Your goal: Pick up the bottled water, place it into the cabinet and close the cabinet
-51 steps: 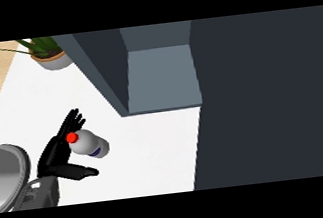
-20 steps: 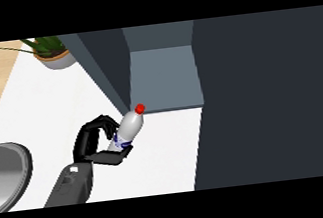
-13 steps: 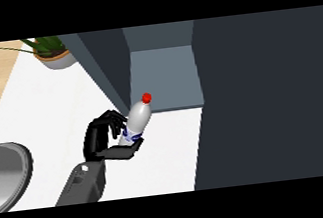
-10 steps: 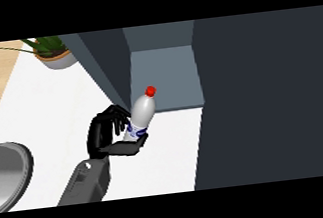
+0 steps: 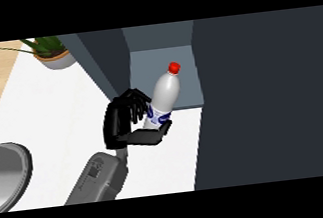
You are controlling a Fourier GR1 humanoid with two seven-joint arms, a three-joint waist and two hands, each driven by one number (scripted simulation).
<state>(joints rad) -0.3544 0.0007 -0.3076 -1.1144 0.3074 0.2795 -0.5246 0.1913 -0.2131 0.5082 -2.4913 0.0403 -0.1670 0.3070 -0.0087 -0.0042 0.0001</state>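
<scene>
**A:** Item one, the bottle (image 5: 162,100)?

**B:** White plastic, red cap, blue-marked label low on the body. It is held off the white counter (image 5: 60,107), tilted with the cap pointing far and a little right, at the mouth of the cabinet (image 5: 160,61). The cap is over the grey shelf floor; the base is not yet inside.

**A:** Item two, the hand?

**B:** The left hand (image 5: 125,122), black, on a grey forearm rising from the near edge. Fingers curled round the lower body from the left, thumb crossing beneath near the base. It is holding the bottle. The right hand shows nowhere.

**A:** Handling notes?

**B:** My judgement only: a light thing, stiff enough but smooth-sided, so likely to slip or swivel in the fingers. Tall and narrow, so easily tipped when stood on the shelf. Best held round the lower body near the label, as now, with the neck left free to lead in.

**A:** Other entries?

**B:** Dark cabinet door (image 5: 267,94) filling the right side, open. Potted plant (image 5: 52,53) at the far left. Grey round vessel (image 5: 1,174) at the near left edge; what it is, I cannot tell.
</scene>
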